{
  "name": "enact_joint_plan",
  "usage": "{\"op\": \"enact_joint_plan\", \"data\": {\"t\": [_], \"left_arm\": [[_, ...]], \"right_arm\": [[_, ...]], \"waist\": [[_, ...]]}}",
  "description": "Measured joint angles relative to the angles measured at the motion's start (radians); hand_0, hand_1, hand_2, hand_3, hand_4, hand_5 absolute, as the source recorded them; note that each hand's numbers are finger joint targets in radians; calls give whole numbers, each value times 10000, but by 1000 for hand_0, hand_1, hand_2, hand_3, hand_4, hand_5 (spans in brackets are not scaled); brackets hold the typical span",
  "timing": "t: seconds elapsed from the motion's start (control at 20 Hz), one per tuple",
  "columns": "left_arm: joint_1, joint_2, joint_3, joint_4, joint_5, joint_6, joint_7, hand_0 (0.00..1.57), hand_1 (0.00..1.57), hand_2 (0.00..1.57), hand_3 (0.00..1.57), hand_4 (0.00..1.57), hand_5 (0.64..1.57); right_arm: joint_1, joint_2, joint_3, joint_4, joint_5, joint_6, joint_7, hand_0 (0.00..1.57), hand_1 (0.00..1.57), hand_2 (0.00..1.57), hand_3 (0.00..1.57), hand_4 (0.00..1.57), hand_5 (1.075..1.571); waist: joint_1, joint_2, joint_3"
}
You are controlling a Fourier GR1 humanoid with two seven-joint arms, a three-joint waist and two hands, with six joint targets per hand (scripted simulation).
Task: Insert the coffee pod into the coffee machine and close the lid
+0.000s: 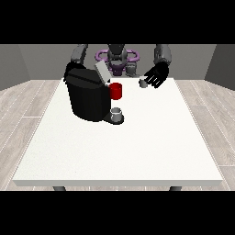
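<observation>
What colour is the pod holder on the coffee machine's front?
Red; the pod holder shows clearly on the black coffee machine in the front view.

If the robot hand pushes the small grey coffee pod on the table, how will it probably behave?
The coffee pod is tiny next to the robot hand at the view's right, so it is probably light and would slide easily on the smooth white table. It looks rounded, so it may roll or tip if nudged from the side. It seems stiff, not floppy.

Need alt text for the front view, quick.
A black coffee machine stands on the white table, lid raised, a cup on its tray. The hand at the view's right is beside a small grey pod.
</observation>
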Motion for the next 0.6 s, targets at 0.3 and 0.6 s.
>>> {"op": "enact_joint_plan", "data": {"t": [0.3,0.6], "left_arm": [[-460,122,217,-114,-34,-320,201,1256,1256,1327,1277,536,1571],[-1421,345,609,-91,40,-515,815,1211,1211,1253,1199,507,1571]], "right_arm": [[-154,-11,-2,58,-128,193,-262,0,0,0,0,475,1571],[-459,7,118,-137,-155,281,-151,0,0,0,0,504,1571]], "waist": [[-185,124,0],[-648,292,0]]}}
